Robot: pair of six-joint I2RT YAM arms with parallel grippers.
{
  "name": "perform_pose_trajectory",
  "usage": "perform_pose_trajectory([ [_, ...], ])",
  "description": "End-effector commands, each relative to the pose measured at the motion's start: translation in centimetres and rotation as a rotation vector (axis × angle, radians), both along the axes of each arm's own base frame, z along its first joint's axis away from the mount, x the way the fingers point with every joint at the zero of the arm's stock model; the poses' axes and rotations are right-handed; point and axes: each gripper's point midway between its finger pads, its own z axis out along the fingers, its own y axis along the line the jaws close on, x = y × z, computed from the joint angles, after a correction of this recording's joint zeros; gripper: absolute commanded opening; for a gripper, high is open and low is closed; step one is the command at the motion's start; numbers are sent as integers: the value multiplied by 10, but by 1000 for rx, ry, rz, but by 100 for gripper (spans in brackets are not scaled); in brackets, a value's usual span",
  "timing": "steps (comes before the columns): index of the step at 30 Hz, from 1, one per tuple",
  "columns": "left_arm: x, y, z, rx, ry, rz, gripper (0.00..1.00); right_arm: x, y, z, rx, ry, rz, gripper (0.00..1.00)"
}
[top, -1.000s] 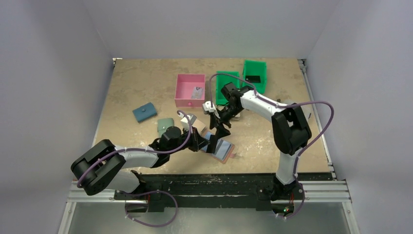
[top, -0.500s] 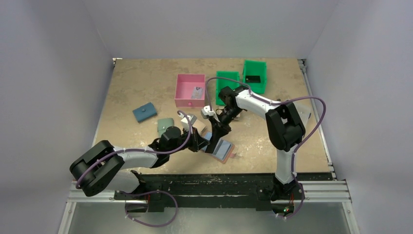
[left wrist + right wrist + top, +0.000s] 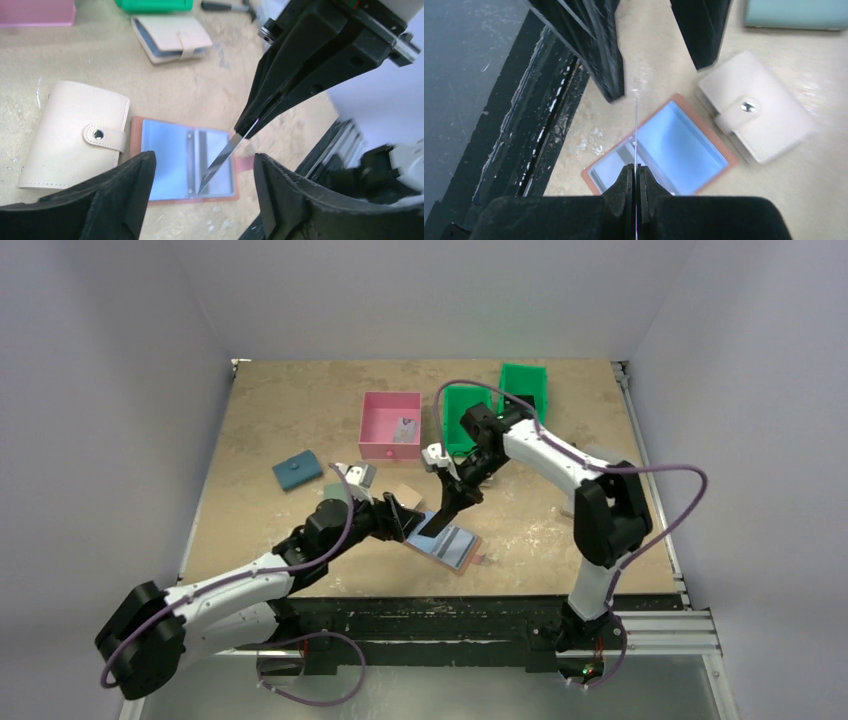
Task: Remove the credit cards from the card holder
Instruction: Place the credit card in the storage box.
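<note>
Quick status from my end. My right gripper is pinched tight on one credit card, gripping it by one short end. The card hangs slanted and edge-on to both wrist cams, so there it's basically a thin bright line. From the top cam it looks dark.

It's right over the card holder, which lies flat and spread open on the table near the front edge. The light blue lining faces up with the reddish-brown border around it, and a little strap pokes out on the side toward my right arm. The card's low end sits over the lining. I honestly can't tell if it's touching the holder or just clear of it.

My left gripper has its jaws wide apart with nothing between them. It's parked just beside the holder on the left and aimed at the card, close to it.

Other stuff around:
- A closed beige snap wallet lies just beside the holder's left edge.
- A second beige wallet is farther back, near a green bin.
- A pink bin stands behind all that.
- A dark blue wallet is off to the left, well apart from the holder.
</note>
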Motion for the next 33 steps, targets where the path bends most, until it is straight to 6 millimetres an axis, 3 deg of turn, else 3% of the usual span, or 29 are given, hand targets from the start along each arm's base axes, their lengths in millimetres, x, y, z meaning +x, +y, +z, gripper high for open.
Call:
perform_pose_trajectory([
  [1, 8, 27, 21, -35, -37, 142, 82, 35, -21, 48, 1, -127, -193, 0],
  [3, 3, 30, 27, -67, -43, 142, 85, 60, -40, 64, 4, -177, -299, 0],
  [11, -4, 43, 29, -82, -30, 174, 85, 201, -152, 128, -77, -560, -969, 0],
  [15, -1, 52, 24, -68, 6, 236, 93, 245, -184, 149, -128, -754, -1157, 0],
  [23, -3, 59, 20, -51, 16, 256, 94, 302, -215, 136, -279, -825, -1324, 0],
  [33, -4, 65, 19, -46, 19, 276, 95, 330, -231, 98, -394, -868, -1406, 0],
])
